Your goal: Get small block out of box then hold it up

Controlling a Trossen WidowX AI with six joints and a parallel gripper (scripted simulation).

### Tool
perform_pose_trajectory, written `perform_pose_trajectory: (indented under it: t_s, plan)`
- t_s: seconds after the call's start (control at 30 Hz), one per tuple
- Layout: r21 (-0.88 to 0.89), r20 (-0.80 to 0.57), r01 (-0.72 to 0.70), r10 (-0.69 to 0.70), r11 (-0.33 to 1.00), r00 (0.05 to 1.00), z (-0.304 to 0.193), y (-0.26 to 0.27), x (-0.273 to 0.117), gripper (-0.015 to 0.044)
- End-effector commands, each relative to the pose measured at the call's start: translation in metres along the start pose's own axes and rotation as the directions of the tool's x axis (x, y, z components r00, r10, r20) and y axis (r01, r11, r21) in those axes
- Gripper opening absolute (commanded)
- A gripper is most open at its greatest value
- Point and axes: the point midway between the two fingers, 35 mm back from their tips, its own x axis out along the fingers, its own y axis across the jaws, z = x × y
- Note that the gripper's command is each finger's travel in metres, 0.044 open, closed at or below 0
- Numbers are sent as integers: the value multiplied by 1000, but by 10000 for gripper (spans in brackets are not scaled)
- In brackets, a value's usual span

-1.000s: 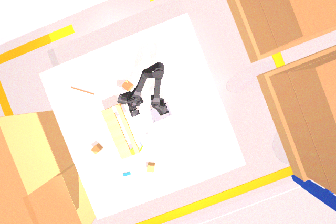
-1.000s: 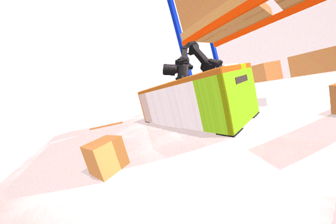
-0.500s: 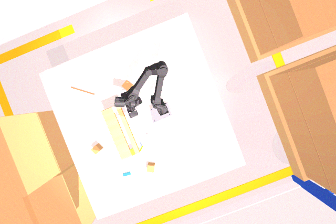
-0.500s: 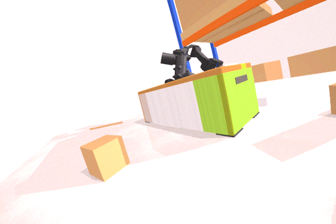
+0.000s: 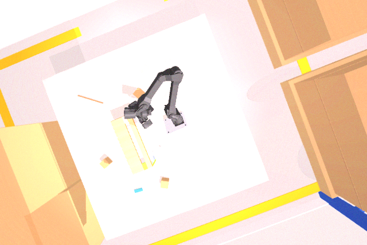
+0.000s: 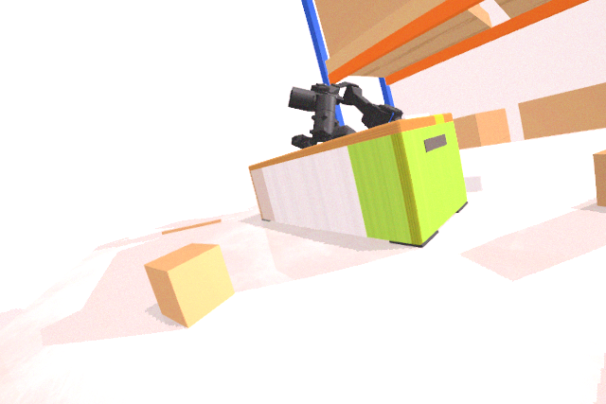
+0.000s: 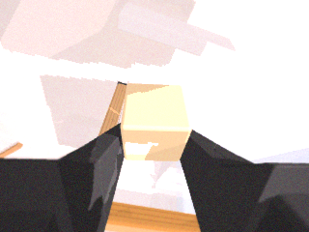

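Gripper: mostly closed, with a moderate gap between fingers; clamped on the small block, one finger at each side [image 5: 141, 114] [image 6: 319, 139] [image 7: 154, 141]
Small block: pale wood-coloured and squared; between the fingertips in the wrist view; hidden in the top and exterior views; exact height above the table unclear [image 7: 154, 108]
Clear-fronted box: upright, with wooden top edges and a green end panel; beside and partly beneath the gripper in the top view [image 5: 124, 147] [image 6: 437, 179] [image 7: 154, 216]
Arm: bent sideways from the base plate [image 5: 170, 127], with the wrist near the box end opposite the green panel [image 5: 153, 86] [image 6: 365, 98]
Thin orange-brown stick: flat on the table, well apart from the box [image 5: 90, 98] [image 6: 190, 226]
Blue piece: on the table, near a wooden cube [image 5: 164, 182] [image 6: 599, 179]; apart from the box [image 5: 138, 190]
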Motion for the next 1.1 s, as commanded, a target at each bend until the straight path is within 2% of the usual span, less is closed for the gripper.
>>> perform_pose_trajectory:
  t_s: [0.0,0.23,0.47,0.77,1.07]
  plan:
    - [-165,3,-2,3,986,1000,-3,1,-3,0]
    - [-447,18,8,0,895,1000,-4,-2,-7,0]
    - [-689,32,23,-1,724,999,-4,-4,-11,0]
    - [-910,49,44,3,413,999,-5,-6,-15,0]
    - [-997,65,64,10,42,998,-6,-8,-20,0]
